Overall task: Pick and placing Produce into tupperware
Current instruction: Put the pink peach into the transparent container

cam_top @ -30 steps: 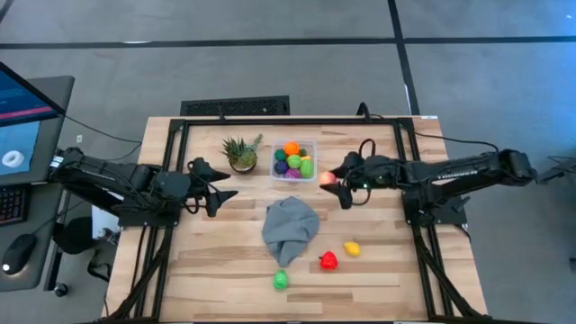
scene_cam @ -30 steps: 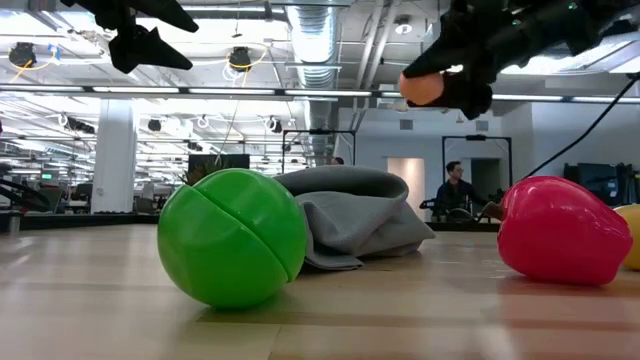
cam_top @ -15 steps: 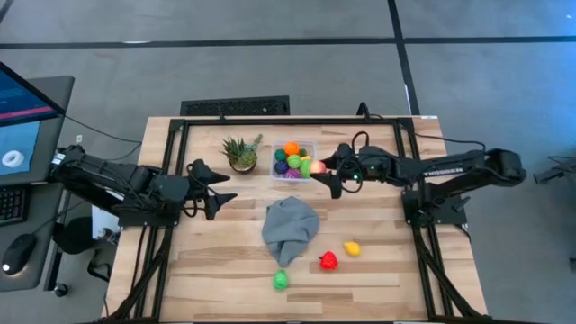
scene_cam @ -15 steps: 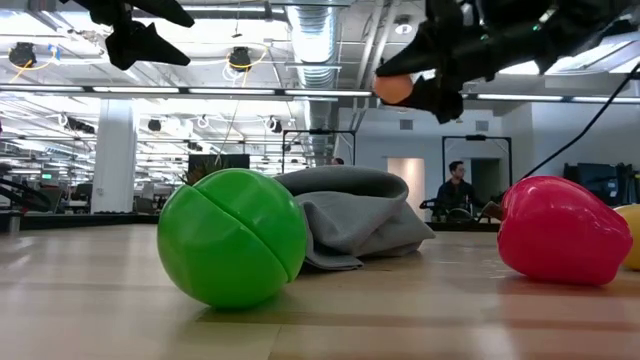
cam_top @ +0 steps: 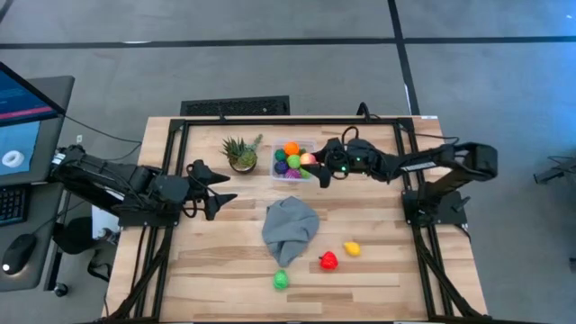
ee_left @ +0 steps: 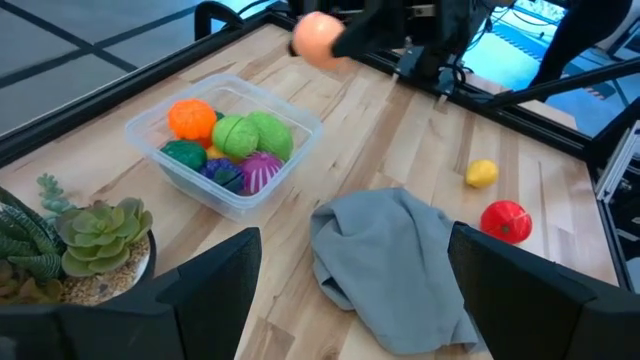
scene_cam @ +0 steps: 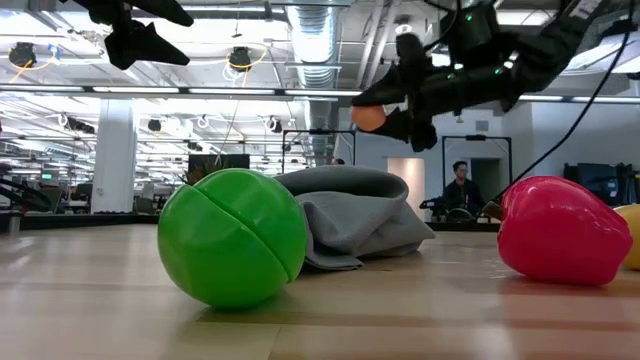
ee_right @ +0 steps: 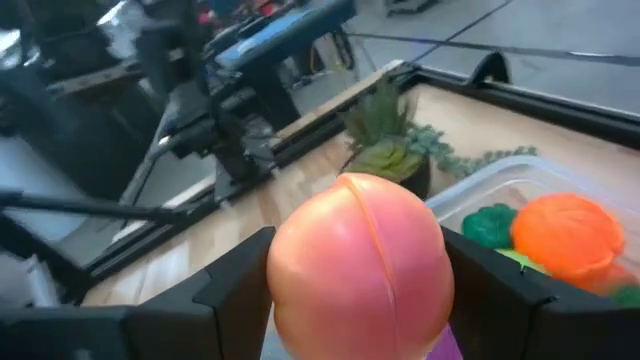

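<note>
Taking the clear square plastic tupperware [cam_top: 295, 159] as the reference point and working from the near edge of the wooden table [cam_top: 216, 261] toward it. Nearest the front edge, well short of the container, lies a round green toy fruit [cam_top: 281, 280]. Slightly farther in and off to one side are a red toy pepper [cam_top: 328, 261] and a small yellow toy lemon [cam_top: 352, 248]. These three pieces of produce remain uncollected. Between them and the container sits a crumpled grey cloth [cam_top: 290, 225].

The left gripper [cam_top: 219, 185] waits well to the side of the container, beyond the spiky green potted plant [cam_top: 241, 153], its fingers spread wide and empty.

The right gripper [cam_top: 317, 166] is closed on a peach-coloured round toy fruit [cam_top: 312, 166]. Over the last second it has travelled from a position clear of the container's side to one at the container's edge, and in the low view the fruit now rides lower than it did. The container already holds an orange piece, green pieces and a purple piece.

Assessment: transport of this piece is nearly complete; release into the container appears imminent. Risk: the load sits over the rim rather than the centre, so an early release could drop it outside.
</note>
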Tool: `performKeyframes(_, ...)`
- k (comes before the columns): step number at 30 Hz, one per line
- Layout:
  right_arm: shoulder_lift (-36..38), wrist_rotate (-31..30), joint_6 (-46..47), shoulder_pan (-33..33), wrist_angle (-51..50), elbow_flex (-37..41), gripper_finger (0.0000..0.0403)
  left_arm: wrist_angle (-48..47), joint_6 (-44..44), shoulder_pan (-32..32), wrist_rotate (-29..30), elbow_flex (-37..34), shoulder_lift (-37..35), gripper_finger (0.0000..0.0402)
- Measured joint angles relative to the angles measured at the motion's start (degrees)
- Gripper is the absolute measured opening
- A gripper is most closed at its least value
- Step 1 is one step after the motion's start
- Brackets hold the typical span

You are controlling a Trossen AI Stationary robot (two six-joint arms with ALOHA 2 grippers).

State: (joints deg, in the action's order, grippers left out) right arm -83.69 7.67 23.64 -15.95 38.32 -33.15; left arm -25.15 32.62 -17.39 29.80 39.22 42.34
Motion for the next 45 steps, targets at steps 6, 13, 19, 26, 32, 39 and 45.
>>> performKeyframes(6,-4.77,-0.03,2.93,-4.21,2.8,0.0,0.0266,0.0,0.0,0.0,0.0,0.0,-0.02,0.0311)
performKeyframes(13,-9.24,-0.27,5.29,-7.02,5.75,0.0,0.0266,-0.06,-0.52,0.01,0.72,0.0,-0.01,0.0311)
performKeyframes(19,-12.06,-4.17,5.77,-6.98,5.67,-1.54,0.0266,-0.07,-1.16,0.02,2.08,0.0,0.0,0.0311)
performKeyframes(26,-12.29,-9.84,-0.64,-5.47,-0.98,-5.4,0.0266,-0.7,-0.68,0.02,2.13,0.0,-0.01,0.0311)
performKeyframes(32,-12.29,-12.39,-5.37,-5.5,-10.35,-9.45,0.0266,-1.16,-0.07,0.02,2.55,0.0,-0.02,0.0311)
performKeyframes(39,-12.29,-13.61,-5.71,-6.85,-17.48,-11.6,0.0266,-1.15,-0.48,0.01,4.06,0.0,-0.02,0.0311)
performKeyframes(45,-12.29,-13.56,-5.84,-7.39,-17.93,-11.82,0.0266,-1.16,-0.76,0.02,4.88,0.0,0.0,0.0311)
